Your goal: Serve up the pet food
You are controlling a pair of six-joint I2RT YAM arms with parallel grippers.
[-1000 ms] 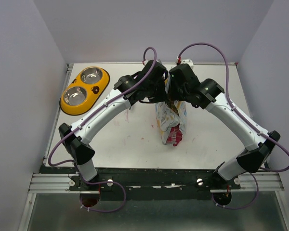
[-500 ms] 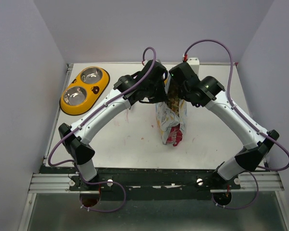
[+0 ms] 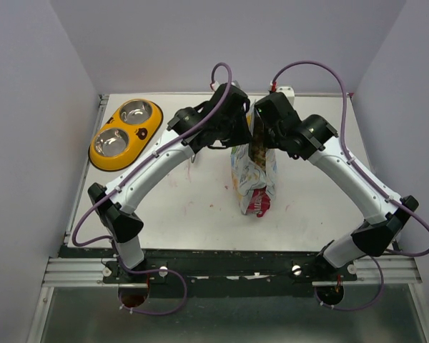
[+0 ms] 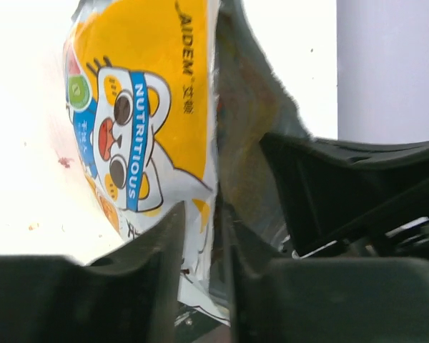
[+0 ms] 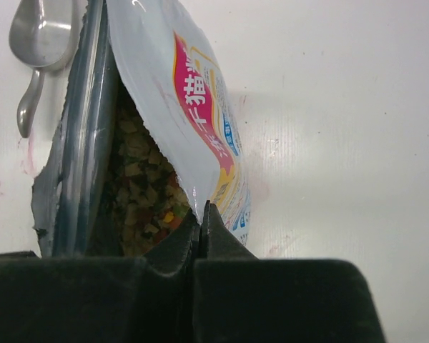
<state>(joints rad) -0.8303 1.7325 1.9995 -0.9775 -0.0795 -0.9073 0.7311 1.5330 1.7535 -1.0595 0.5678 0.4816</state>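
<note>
Standing on the table (image 3: 200, 207) just right of centre in the top view, the pouch (image 3: 256, 179) has its mouth open at the top. Kibble (image 5: 146, 196) shows inside it. The right gripper (image 5: 202, 229) is clenched on the rim of the pouch's white wall, its fingers pressed together on the foil. The left gripper (image 4: 204, 264) is at the opposite side. Its fingers stand a little apart, with the edge of the yellow front in the gap and not pinched. The scoop (image 5: 43, 36) lies on the table at the upper left of the right wrist view, just beside the pouch. The bowl (image 3: 155, 123) sits at the upper left of the top view, well apart from the pouch.
</note>
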